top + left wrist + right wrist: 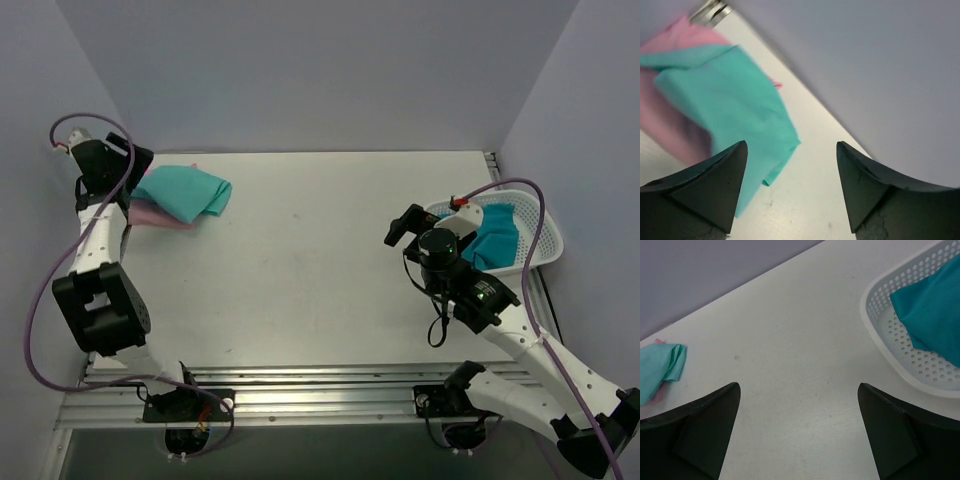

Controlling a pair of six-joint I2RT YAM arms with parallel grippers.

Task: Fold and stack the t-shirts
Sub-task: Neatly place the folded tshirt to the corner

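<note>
The mint-green t-shirt [183, 193] lay folded atop the pink t-shirt [150, 214] at the far-left corner of the tabletop [300, 270]; the teal t-shirt [497, 238] lay in the basket [548, 245]. The left fingers [715, 190] and right fingers [705, 430] stood apart, empty.

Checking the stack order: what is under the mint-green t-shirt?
A pale pink t-shirt lies under the mint-green t-shirt, only its edges showing. The rest of it, and anything beneath, is covered.
</note>
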